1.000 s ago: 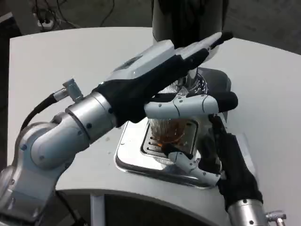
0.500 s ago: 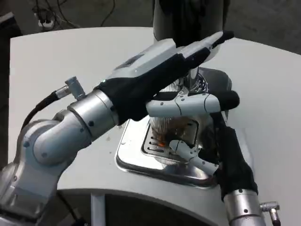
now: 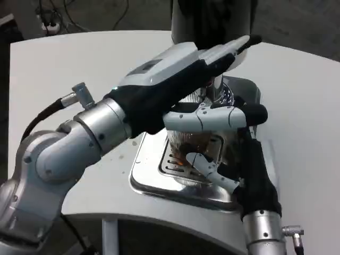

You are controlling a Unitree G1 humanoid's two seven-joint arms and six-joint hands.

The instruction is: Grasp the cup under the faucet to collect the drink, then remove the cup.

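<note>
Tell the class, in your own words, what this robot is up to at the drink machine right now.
The robot's right hand moves in, still open, on a clear cup standing on the shiny drip tray beneath the dispenser. Amber drink shows in the cup. Its left hand reaches over the cup toward the dispenser's front, fingers stretched out. The cup is not yet lifted away.

A: Where does the head view sit?
B: High on the robot, tilted steeply down over the white bench, facing forward.
A: How near?
B: Close. The left forearm crowds the lower left of the frame; floor and cables run along the top edge.
</note>
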